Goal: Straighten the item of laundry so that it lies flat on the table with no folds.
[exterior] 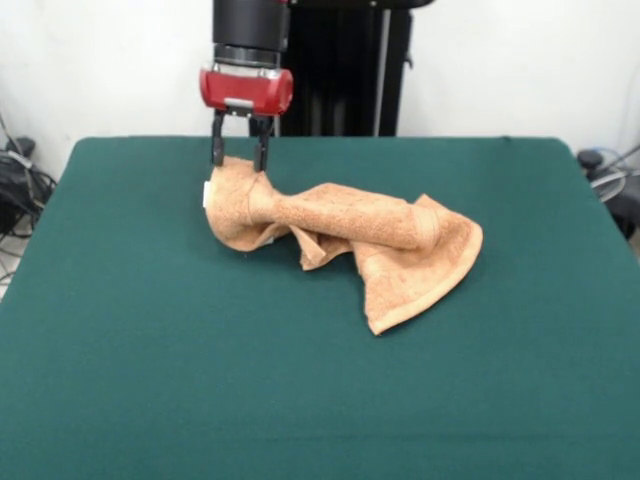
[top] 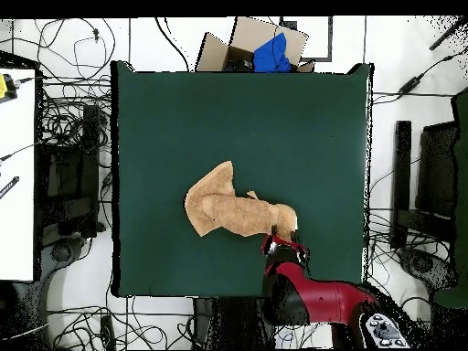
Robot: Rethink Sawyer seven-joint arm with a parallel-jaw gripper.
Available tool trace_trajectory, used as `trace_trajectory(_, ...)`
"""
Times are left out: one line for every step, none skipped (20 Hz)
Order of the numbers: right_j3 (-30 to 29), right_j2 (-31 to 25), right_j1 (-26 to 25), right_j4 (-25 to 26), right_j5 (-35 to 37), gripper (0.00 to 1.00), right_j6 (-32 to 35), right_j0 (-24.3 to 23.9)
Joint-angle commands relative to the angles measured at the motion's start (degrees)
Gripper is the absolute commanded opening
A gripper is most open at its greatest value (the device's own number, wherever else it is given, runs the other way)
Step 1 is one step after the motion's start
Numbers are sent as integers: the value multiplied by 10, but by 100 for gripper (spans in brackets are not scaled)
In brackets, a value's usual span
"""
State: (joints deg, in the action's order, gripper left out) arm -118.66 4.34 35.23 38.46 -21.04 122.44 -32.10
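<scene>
Pincer [exterior: 239, 155]: you see it clamped on the towel's raised end.
Towel [exterior: 345, 240]: twisted and bunched, trailing away from the pincer across the counter [exterior: 320, 400].

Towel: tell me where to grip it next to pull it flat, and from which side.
Probably the loose hemmed corner of the towel nearest the front camera. It lies flat and free on the table, so come straight down from above. The gripper is at the opposite, bunched end.
</scene>
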Motion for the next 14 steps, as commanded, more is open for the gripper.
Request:
trace_trajectory(63, 26, -16, -41, -35, 100, 44, 25)
trace_trajectory(62, 27, -16, -45, -37, 100, 47, 27)
trace_trajectory(62, 29, -17, -48, -40, 100, 49, 28)
trace_trajectory(61, 28, -16, -50, -40, 100, 51, 28)
trace_trajectory(60, 28, -16, -51, -40, 100, 51, 28)
trace_trajectory(58, 31, -16, -54, -45, 100, 52, 30)
trace_trajectory(58, 31, -16, -55, -45, 100, 52, 30)
trace_trajectory(57, 31, -16, -56, -45, 100, 53, 30)
trace_trajectory(57, 31, -16, -56, -45, 100, 53, 29)
trace_trajectory(56, 30, -16, -55, -43, 100, 53, 28)
trace_trajectory(56, 30, -16, -55, -43, 100, 54, 28)
trace_trajectory(56, 25, -18, -54, -42, 100, 56, 25)
trace_trajectory(57, 22, -20, -52, -43, 100, 57, 23)
trace_trajectory(56, 8, -20, -44, -42, 100, 62, 13)
